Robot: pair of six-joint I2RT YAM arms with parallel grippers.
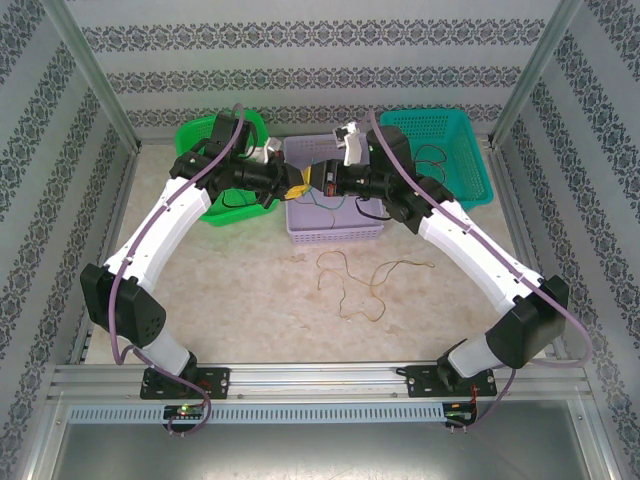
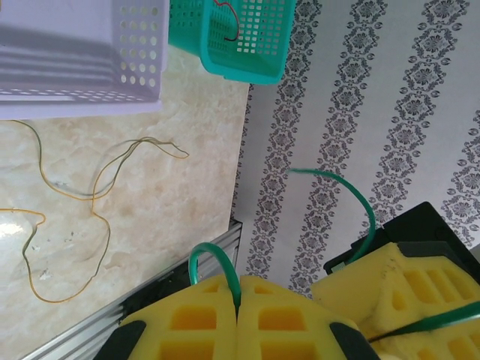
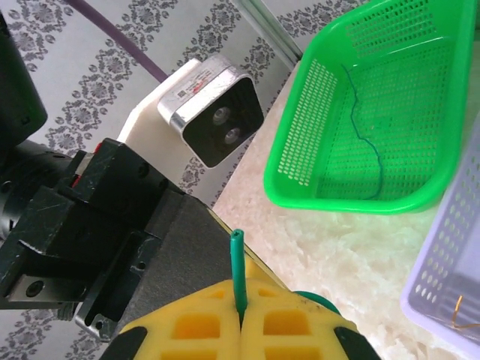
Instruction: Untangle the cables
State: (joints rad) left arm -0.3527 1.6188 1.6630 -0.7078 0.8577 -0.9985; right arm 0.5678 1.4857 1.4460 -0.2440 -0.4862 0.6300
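Left gripper (image 2: 237, 300) has its yellow pads pressed together on a green cable (image 3: 238, 262), which loops up out of the pinch. Right gripper (image 3: 241, 311), just beside it above the lilac basket (image 1: 335, 232), is likewise clamped on that cable, near its cut end. The wire looks light, thin and springy, and it would likely slide through the foam under a hard pull, so a hold close to the ends seems safest. Yellow-orange loose strands (image 1: 350, 285) lie curled on the surface (image 1: 250, 310), nearer the arms' bases. Green basket (image 3: 296, 150), at the left, holds one dark strand (image 3: 358, 139). The lilac basket has a few thin wires in it. Teal basket (image 1: 470, 175), at the right, holds a curly dark wire (image 1: 432, 155).
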